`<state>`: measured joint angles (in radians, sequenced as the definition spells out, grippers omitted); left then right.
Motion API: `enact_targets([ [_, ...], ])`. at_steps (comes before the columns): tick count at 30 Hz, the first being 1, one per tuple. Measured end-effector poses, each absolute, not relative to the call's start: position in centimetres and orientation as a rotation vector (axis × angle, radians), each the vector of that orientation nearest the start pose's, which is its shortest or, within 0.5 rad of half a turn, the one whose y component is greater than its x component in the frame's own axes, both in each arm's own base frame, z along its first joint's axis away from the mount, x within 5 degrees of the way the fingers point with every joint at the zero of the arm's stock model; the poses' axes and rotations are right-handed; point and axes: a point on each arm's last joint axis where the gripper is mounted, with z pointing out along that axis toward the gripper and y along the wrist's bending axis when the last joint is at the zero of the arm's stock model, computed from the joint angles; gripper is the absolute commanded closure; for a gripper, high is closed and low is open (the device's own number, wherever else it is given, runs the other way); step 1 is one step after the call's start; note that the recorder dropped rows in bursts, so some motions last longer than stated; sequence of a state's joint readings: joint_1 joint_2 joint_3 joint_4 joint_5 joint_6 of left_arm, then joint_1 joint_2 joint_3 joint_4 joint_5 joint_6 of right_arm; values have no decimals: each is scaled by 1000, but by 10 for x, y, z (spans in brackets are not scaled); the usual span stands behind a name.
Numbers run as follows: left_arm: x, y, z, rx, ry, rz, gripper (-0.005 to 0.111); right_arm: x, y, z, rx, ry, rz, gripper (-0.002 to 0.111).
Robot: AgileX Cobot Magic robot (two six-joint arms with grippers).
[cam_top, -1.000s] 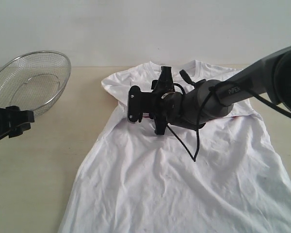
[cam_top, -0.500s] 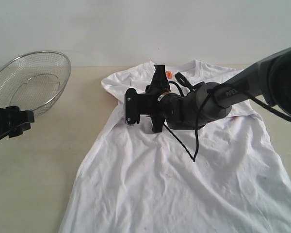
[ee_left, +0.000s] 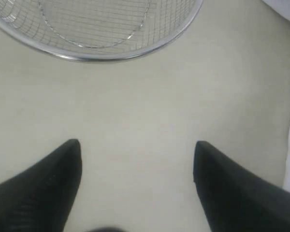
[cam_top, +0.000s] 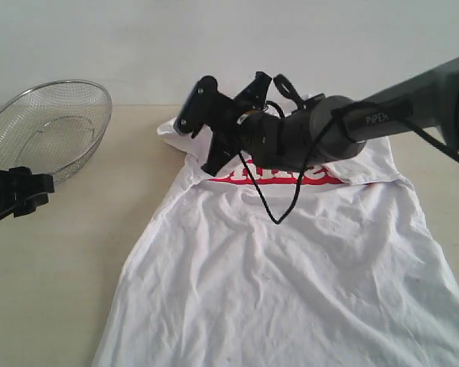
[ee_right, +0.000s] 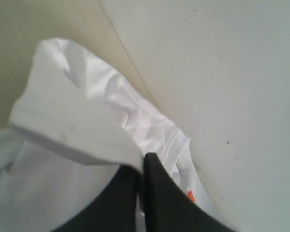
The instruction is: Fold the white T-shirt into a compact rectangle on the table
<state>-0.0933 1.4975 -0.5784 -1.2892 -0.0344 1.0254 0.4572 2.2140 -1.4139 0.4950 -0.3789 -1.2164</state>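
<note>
Pinching the shoulder cloth of the white short-sleeved cotton T-shirt [cam_top: 291, 267], the right gripper [ee_right: 143, 164] has its two black fingers pressed together on the fabric, beside the sleeve on the garment's far left. That sleeve folds over the fingertips in a soft, rumpled hump, and a small orange neck tag [ee_right: 190, 195] shows just beside them. The shirt spreads from the far edge of the pale beige wood-grain table [cam_top: 61, 267] down to its near edge, right of the middle. It widens toward the hem and is creased in shallow ridges. Under the arm a band of red-and-white lettering [cam_top: 321, 176] runs across the chest, partly hidden. The left gripper [ee_left: 137, 145] hangs over bare tabletop near the left edge, clear of the shirt. Its pointed matte black fingers are spread wide apart with nothing between them. A round silver wire-mesh basket [cam_top: 50, 126] sits tilted at the far left corner.
</note>
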Motion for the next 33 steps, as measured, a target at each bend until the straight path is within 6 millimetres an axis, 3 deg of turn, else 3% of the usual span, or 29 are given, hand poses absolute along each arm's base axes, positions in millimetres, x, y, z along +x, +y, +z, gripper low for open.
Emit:
enact_targets([
  [4,264,-22,170,-219,2386,-128,45,453,211,172,-845,1795,-163,108],
  [15,264,-22,170,-219,2386,-128,45,439,262,195,-625,1876,150,108],
  [19,264,-22,170,-219,2386,-128,45,438,274,194,-562,1891,220,108],
  [33,264,-22,170,-213,2387,-126,45,452,289,182,-299,1953,425,108],
])
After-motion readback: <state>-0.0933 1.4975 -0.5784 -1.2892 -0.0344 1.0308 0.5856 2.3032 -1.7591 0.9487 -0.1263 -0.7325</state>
